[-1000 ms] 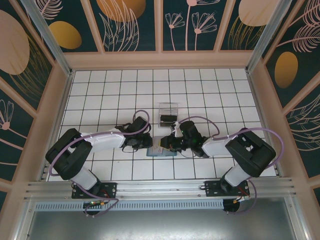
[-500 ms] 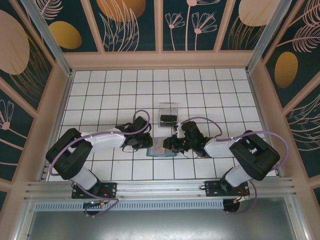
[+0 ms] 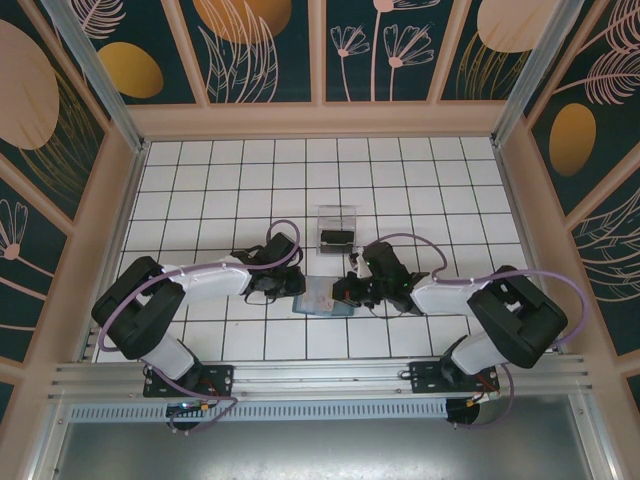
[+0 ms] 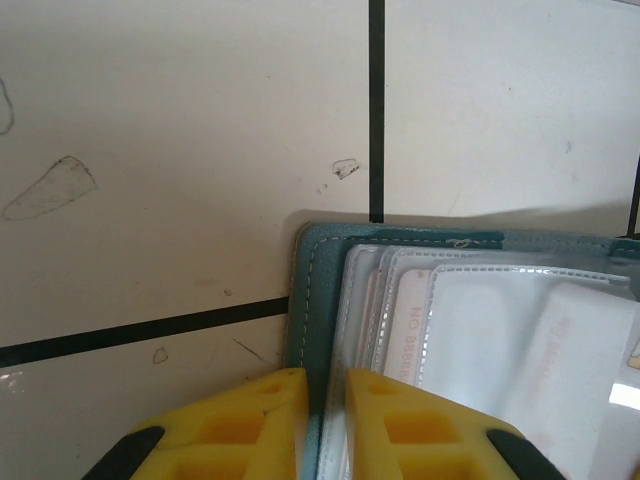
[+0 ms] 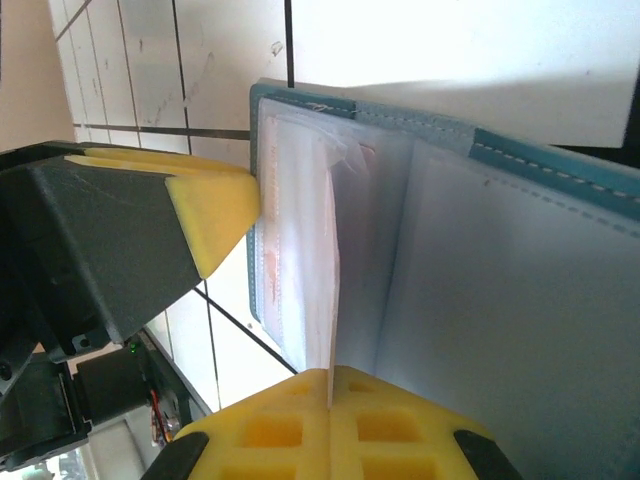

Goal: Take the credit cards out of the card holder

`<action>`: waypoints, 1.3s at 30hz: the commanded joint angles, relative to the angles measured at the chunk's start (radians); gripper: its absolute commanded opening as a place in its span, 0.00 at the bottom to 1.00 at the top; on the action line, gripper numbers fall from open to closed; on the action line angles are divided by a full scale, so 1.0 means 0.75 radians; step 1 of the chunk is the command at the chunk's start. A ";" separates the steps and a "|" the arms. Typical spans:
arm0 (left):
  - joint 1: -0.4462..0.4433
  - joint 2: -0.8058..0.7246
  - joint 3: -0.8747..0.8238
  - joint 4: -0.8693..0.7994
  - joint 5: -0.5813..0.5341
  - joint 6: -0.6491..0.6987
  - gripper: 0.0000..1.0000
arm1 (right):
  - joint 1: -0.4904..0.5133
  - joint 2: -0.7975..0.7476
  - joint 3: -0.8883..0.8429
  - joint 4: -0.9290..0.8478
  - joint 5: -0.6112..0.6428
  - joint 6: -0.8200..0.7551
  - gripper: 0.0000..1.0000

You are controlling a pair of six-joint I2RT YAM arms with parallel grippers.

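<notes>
Surface: white tiled table (image 3: pixel 200 180) with dark grid lines, boxed in by pale wood rails and dark floral wall panels.

Left gripper (image 4: pixel 325 390): yellow fingertips (image 4: pixel 250 415) at the bottom edge of the left wrist view. The gap between them is narrow, and the teal cover edge of the card holder (image 4: pixel 302 290) runs down through it. Reads as a clamp on the holder's cover. In the right wrist view one of these yellow tips sits at left centre, against the holder's outer edge.

Right gripper (image 5: pixel 330 390): fingertips pressed together at bottom centre of the right wrist view. They nip the end of a thin pale sheet (image 5: pixel 335 300) that stands up out of the holder's clear sleeves. Cannot tell whether the sheet is a card or a plastic sleeve.

Card holder: lies open on the table, at lower centre of the top view, between the two grippers. The left gripper is at its left end, the right gripper at its right end. Clear sleeves fan out of it. A pale card (image 4: pixel 405 335) with faint reddish print sits inside one sleeve, lower centre-right of the left wrist view.

Further out: a clear stand (image 3: pixel 336 222) just above the holder in the top view, apart from it, with a dark card (image 3: pixel 336 238) in it. Both arms reach inward from the lower corners of the frame.
</notes>
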 commanded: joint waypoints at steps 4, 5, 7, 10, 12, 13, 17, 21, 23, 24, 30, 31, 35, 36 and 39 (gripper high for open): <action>-0.001 0.042 -0.013 -0.119 -0.042 0.021 0.19 | -0.012 -0.071 0.028 -0.226 0.066 -0.089 0.02; 0.000 0.040 -0.014 -0.117 -0.043 0.022 0.19 | -0.012 -0.082 0.028 -0.241 0.073 -0.094 0.02; 0.000 0.042 -0.010 -0.118 -0.043 0.021 0.19 | -0.014 -0.104 0.028 -0.270 0.081 -0.099 0.02; -0.001 0.043 -0.007 -0.117 -0.043 0.020 0.19 | -0.016 -0.141 0.030 -0.317 0.095 -0.107 0.02; -0.001 0.042 -0.009 -0.115 -0.039 0.018 0.19 | -0.021 -0.167 0.039 -0.361 0.108 -0.116 0.02; -0.001 0.043 -0.013 -0.114 -0.039 0.018 0.19 | -0.021 -0.180 0.046 -0.387 0.117 -0.124 0.02; 0.000 0.035 -0.024 -0.109 -0.036 0.014 0.19 | -0.024 -0.240 0.094 -0.524 0.178 -0.174 0.02; -0.002 0.028 -0.035 -0.100 -0.029 0.010 0.19 | -0.036 -0.277 0.174 -0.667 0.255 -0.261 0.02; -0.002 0.018 -0.042 -0.098 -0.032 0.009 0.19 | -0.046 -0.278 0.226 -0.728 0.286 -0.314 0.02; 0.000 0.013 -0.045 -0.100 -0.033 0.010 0.19 | -0.051 -0.277 0.254 -0.759 0.302 -0.353 0.02; 0.000 -0.031 -0.079 -0.106 -0.032 0.010 0.19 | -0.055 -0.232 0.466 -0.947 0.458 -0.678 0.00; -0.001 -0.035 -0.085 -0.105 -0.031 0.010 0.19 | -0.056 -0.215 0.500 -0.976 0.490 -0.737 0.00; -0.001 -0.044 -0.119 -0.081 -0.011 0.004 0.19 | -0.061 -0.103 0.675 -1.111 0.601 -1.048 0.00; -0.001 -0.044 -0.127 -0.075 -0.004 0.004 0.19 | -0.059 -0.074 0.716 -1.138 0.604 -1.136 0.00; -0.001 -0.044 -0.131 -0.070 0.004 0.010 0.19 | -0.057 -0.016 0.808 -1.191 0.638 -1.398 0.00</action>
